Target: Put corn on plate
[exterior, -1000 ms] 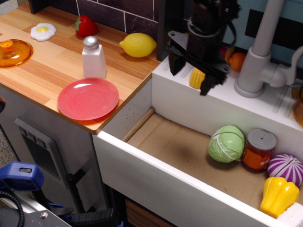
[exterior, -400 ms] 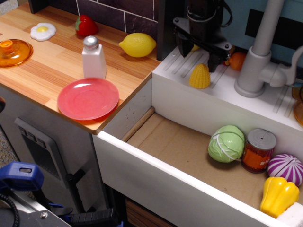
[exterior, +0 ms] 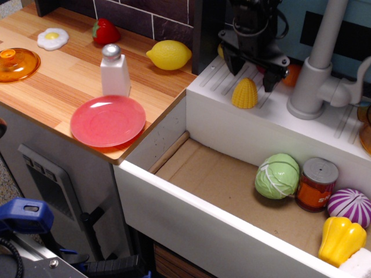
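Corn (exterior: 244,93) is sitting upright on the white grooved ledge behind the sink basin (exterior: 232,179), near the ledge's front edge. The gripper (exterior: 253,68) hangs right over it with its fingers spread apart, one on each side and a bit above, not touching as far as I can tell. Plate (exterior: 108,121) is on the wooden counter's front corner, well apart from the corn, just in front of the salt shaker (exterior: 113,70).

I lose the claw's (exterior: 253,74) upper body past the top edge; behind it an orange fruit (exterior: 291,74) is half hidden; far right, a jar (exterior: 365,128) is cropped.
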